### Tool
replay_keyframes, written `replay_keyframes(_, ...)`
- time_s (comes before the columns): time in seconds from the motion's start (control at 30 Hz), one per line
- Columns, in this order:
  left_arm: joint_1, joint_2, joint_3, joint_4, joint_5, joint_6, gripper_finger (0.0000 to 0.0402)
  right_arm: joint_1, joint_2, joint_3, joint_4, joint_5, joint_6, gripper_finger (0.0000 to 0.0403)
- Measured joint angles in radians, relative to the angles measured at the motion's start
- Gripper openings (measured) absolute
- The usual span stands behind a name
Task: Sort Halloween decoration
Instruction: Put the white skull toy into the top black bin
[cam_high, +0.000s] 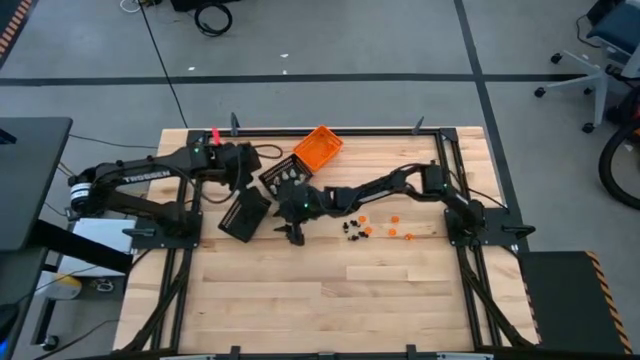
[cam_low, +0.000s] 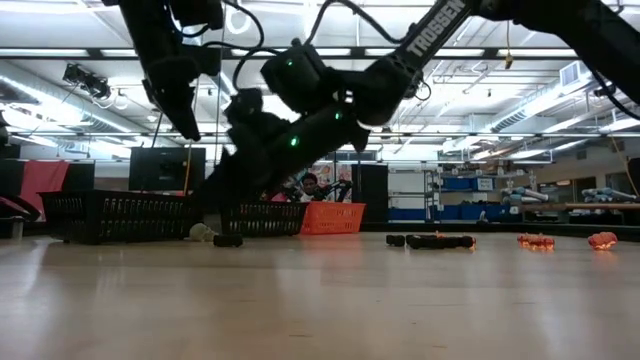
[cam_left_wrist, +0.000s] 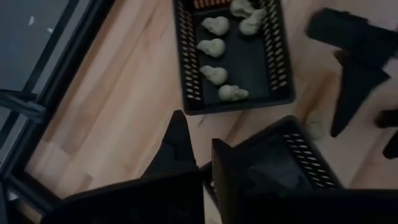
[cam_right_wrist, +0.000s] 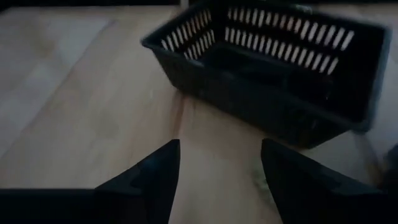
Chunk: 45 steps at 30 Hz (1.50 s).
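From the high view, the right tool (cam_high: 294, 234) reaches across to the middle of the tabletop (cam_high: 330, 300), its fingers spread wide over the wood with nothing held between them, just right of a black tray (cam_high: 245, 214). The left tool (cam_high: 243, 172) hangs above the far left part, shut with nothing in it, beside a second black tray (cam_high: 284, 176) and the orange tray (cam_high: 318, 147). Orange trinkets (cam_high: 392, 226) and black trinkets (cam_high: 352, 231) lie scattered right of the right tool. In the low view, black trinkets (cam_low: 437, 241) and orange ones (cam_low: 602, 240) rest on the wood at right, with a whitish trinket (cam_low: 202, 232) in front of the black trays (cam_low: 118, 216). The left wrist view shows whitish trinkets (cam_left_wrist: 215, 47) lying inside one black tray (cam_left_wrist: 186, 74), the closed fingers (cam_left_wrist: 177, 146) above the rim of the other. In the right wrist view the parted fingers (cam_right_wrist: 155, 171) straddle a whitish trinket on the tabletop near a black tray (cam_right_wrist: 267, 102).
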Motion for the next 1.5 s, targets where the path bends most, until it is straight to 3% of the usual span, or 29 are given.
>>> replay_keyframes(0.17, 0.043, 0.000, 0.000, -0.009, 0.000, 0.036, 0.0000, 0.016, 0.028, 0.005, 0.028, 0.116, 0.049, 0.0222)
replay_keyframes(0.47, 0.059, 0.000, 0.000, -0.016, 0.001, 0.067, 0.0000, 0.019, 0.028, 0.005, 0.035, 0.121, 0.019, 0.0207)
replay_keyframes(0.67, 0.059, 0.000, -0.001, -0.014, 0.002, 0.067, 0.0000, 0.012, 0.028, 0.003, 0.034, 0.184, -0.020, 0.0203)
replay_keyframes(1.03, 0.059, 0.000, -0.001, -0.011, 0.002, 0.066, 0.0000, 0.021, 0.105, 0.004, 0.092, 0.154, 0.034, 0.0203)
replay_keyframes(1.17, 0.059, 0.000, -0.002, -0.011, 0.002, 0.066, 0.0000, 0.031, 0.106, 0.005, 0.090, 0.188, 0.021, 0.0201)
replay_keyframes(1.33, 0.059, 0.000, -0.002, -0.010, 0.002, 0.066, 0.0000, 0.031, 0.107, 0.005, 0.095, 0.186, 0.024, 0.0179)
replay_keyframes(1.5, 0.059, 0.000, -0.002, -0.010, 0.002, 0.066, 0.0000, 0.032, 0.108, 0.004, 0.091, 0.182, 0.017, 0.0132)
